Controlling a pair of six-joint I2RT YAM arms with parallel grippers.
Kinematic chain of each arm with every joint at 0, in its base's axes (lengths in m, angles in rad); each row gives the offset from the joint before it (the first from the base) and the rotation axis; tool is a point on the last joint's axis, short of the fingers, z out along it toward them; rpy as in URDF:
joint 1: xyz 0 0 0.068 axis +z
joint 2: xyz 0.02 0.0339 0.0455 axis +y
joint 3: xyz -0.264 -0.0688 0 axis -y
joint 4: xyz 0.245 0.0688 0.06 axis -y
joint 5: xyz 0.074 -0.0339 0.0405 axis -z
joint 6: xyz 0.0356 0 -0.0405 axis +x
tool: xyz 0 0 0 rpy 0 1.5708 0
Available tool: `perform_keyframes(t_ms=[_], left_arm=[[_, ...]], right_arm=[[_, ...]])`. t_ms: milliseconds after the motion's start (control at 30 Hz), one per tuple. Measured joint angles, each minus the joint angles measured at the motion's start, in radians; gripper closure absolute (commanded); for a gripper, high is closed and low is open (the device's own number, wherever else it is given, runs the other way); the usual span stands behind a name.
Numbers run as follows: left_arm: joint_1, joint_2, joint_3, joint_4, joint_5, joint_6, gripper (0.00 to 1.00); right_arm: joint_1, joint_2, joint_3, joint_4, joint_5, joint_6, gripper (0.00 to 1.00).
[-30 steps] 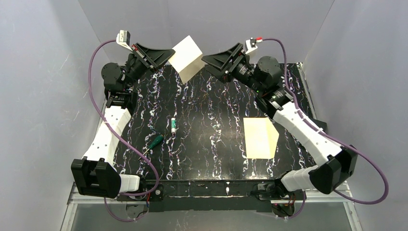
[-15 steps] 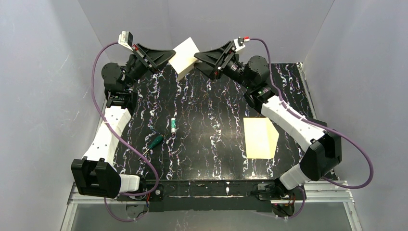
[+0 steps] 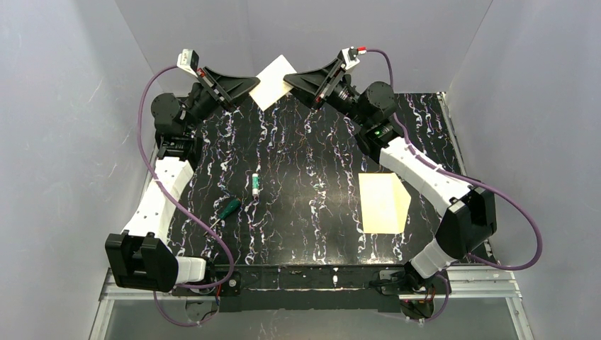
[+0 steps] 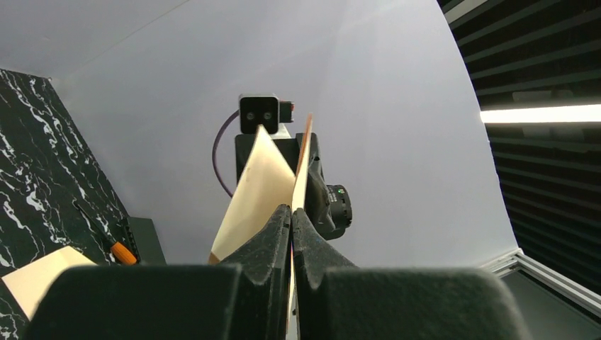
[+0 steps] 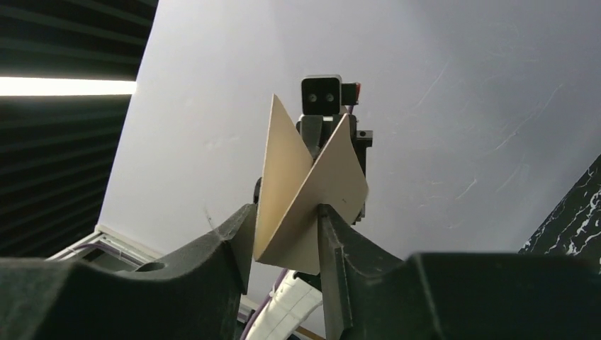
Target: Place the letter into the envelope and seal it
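- Pinching the letter (image 3: 270, 82) in my left gripper (image 3: 249, 83), jaws pressed tight on its left edge; it hangs in the air above the table's (image 3: 319, 184) far edge
- My right gripper (image 3: 290, 79) straddles the letter's opposite edge; fingers (image 5: 339, 244) touch the paper on both sides, partly closed
- Nearer me on the right, the envelope (image 3: 383, 202) lies flat on the table, untouched

The letter (image 4: 264, 185) runs down between the left pincer (image 4: 290, 219) fingers, its lower edge hidden.
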Motion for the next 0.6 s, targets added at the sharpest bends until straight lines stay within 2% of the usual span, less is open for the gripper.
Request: perform_keyframes(t_ms=[167,400,433,533,567,600], left_arm=[[0.0,0.0,-0.019,-0.022,-0.002,0.002,1.0],[0.0,0.0,-0.019,-0.028,-0.001,0.012,0.99],[0.0,0.0,-0.019,-0.029,-0.001,0.016,0.91],[0.0,-0.012,-0.027,-0.037,-0.002,0.047,0.4],[0.0,-0.026,-0.037,-0.051,-0.005,0.062,0.25],[0.002,-0.044,-0.05,-0.069,-0.011,0.076,0.15]], right_arm=[[0.0,-0.004,0.0,-0.002,-0.002,-0.036,0.64],[0.0,-0.009,0.0,-0.043,0.001,-0.092,0.84],[0.0,-0.01,0.0,-0.055,0.003,-0.104,0.88],[0.0,-0.016,0.0,-0.102,0.011,-0.141,0.96],[0.0,-0.019,0.0,-0.122,0.015,-0.156,0.98],[0.0,-0.024,0.0,-0.14,0.023,-0.168,0.99]])
